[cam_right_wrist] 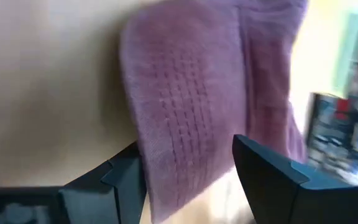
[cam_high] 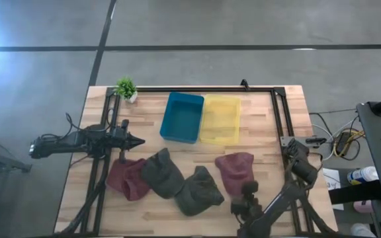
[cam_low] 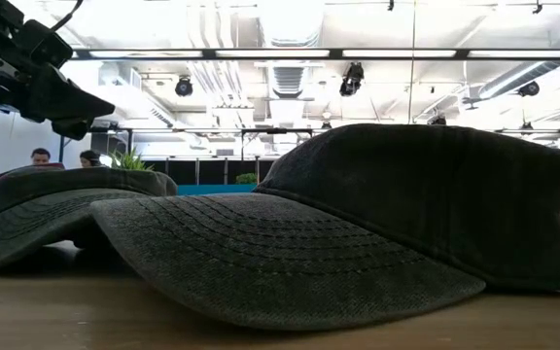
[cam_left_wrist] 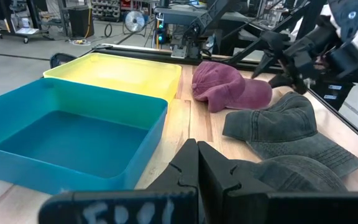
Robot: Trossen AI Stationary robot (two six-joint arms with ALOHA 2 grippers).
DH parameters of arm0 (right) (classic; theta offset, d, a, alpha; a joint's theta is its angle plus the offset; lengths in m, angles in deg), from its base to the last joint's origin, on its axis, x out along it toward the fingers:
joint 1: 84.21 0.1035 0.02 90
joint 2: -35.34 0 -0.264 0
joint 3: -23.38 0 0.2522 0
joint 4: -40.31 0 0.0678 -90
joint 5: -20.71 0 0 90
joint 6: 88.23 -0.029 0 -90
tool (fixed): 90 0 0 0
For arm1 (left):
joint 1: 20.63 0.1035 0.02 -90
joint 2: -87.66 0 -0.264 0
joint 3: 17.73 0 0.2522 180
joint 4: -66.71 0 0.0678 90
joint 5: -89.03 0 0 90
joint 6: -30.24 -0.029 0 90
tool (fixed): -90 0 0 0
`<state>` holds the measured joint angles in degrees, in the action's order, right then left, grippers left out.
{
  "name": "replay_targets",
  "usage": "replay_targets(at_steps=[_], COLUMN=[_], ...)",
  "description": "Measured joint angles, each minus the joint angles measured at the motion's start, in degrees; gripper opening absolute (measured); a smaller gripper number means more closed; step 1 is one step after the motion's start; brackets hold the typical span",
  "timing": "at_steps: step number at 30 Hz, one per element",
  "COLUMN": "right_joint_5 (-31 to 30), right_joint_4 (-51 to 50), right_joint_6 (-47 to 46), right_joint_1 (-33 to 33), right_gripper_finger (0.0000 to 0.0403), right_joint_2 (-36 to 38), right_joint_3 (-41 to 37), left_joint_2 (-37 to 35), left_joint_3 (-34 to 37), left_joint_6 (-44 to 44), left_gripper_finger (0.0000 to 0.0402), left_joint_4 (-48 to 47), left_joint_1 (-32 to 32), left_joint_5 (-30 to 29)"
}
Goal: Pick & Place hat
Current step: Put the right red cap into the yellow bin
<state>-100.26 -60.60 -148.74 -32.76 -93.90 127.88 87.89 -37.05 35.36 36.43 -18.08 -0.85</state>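
Note:
Several hats lie flat in a row on the wooden table (cam_high: pixel 270 132): a maroon one (cam_high: pixel 127 178), two dark grey ones (cam_high: pixel 163 173) (cam_high: pixel 200 192) and a second maroon hat (cam_high: pixel 235 170) on the right. My right gripper (cam_high: pixel 247 190) has come in from the near right and is open. In the right wrist view its fingers (cam_right_wrist: pixel 126 180) stand on either side of this maroon hat's stitched brim (cam_right_wrist: pixel 179 124). My left gripper (cam_high: pixel 134 140) is shut on nothing and hovers level at the left, above the row. My right gripper slants down from the near side over the brim's edge (cam_right_wrist: pixel 166 186) of the right maroon hat, one finger on each side. I cannot tell whether a finger touches the cloth. The hat lies flat on the table.
A blue bin (cam_high: pixel 182 117) and a yellow bin (cam_high: pixel 220 119) stand side by side at the far middle. A small potted plant (cam_high: pixel 126 87) sits at the far left corner. A black frame rail (cam_high: pixel 280 119) runs along the table's right side. People show in the room behind.

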Motion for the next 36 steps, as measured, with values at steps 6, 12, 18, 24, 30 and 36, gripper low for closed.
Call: replay_targets(at_steps=[6,12,18,24,30,36], right_joint_5=[-3.3,-11.9,-13.8,-14.0,-12.0,-4.8], right_joint_4=[-2.9,-2.9,-1.9,-1.9,-2.6,-2.5], right_joint_6=[-4.2,-4.1,-5.8,-11.0,-13.7,-20.8], right_joint_1=[-1.6,-2.8,-4.9,-5.9,-5.8,-4.8], right_gripper_finger=[0.0219,0.0219,0.0211,0.0134,0.0023,0.0015], right_joint_2=[-2.4,-2.6,-2.2,-0.4,4.7,21.1], right_joint_3=[-0.3,-0.6,-1.9,-3.2,-3.2,-3.0], left_joint_2=[0.0,0.0,0.0,0.0,0.0,0.0], left_joint_3=[0.0,0.0,0.0,0.0,0.0,0.0], left_joint_6=[0.0,0.0,0.0,0.0,0.0,0.0], left_gripper_finger=[0.0000,0.0000,0.0000,0.0000,0.0000,0.0000], left_joint_4=[0.0,0.0,0.1,0.2,0.2,0.2], left_joint_1=[0.0,0.0,0.0,0.0,0.0,0.0], left_joint_5=[0.0,0.0,0.0,0.0,0.0,0.0])
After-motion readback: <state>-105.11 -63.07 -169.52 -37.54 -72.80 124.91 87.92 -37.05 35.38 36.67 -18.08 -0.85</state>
